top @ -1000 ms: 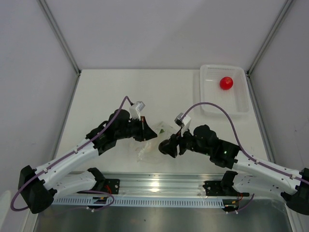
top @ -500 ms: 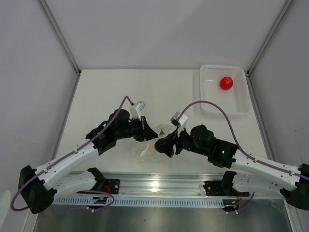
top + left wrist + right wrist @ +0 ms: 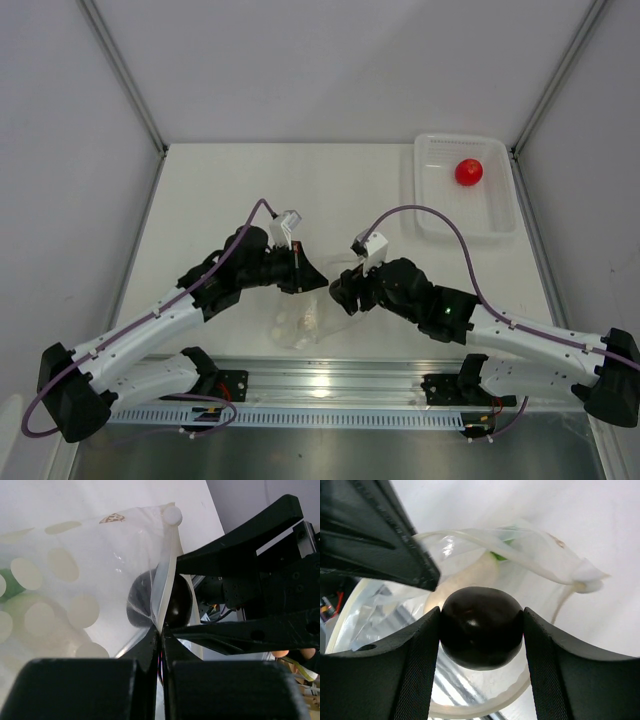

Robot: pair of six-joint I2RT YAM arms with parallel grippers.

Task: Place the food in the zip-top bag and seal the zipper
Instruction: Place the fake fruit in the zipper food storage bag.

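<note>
The clear zip-top bag hangs between my two grippers near the table's front middle. My left gripper is shut on the bag's top edge and holds it up. My right gripper is shut on the dark purplish-black ball and holds it at the bag's open mouth; the ball also shows in the left wrist view. The white radish with green leaves lies inside the bag. The red tomato sits in the white basket at the back right. The zipper strip is hard to make out.
The white ribbed basket stands at the table's back right corner. An aluminium rail runs along the near edge by the arm bases. White walls with metal posts close in the table on three sides.
My right gripper has moved slightly forward with the dark ball, at the bag's mouth beside my left gripper. The bag has shifted and hangs lower. The left arm has barely moved.
</note>
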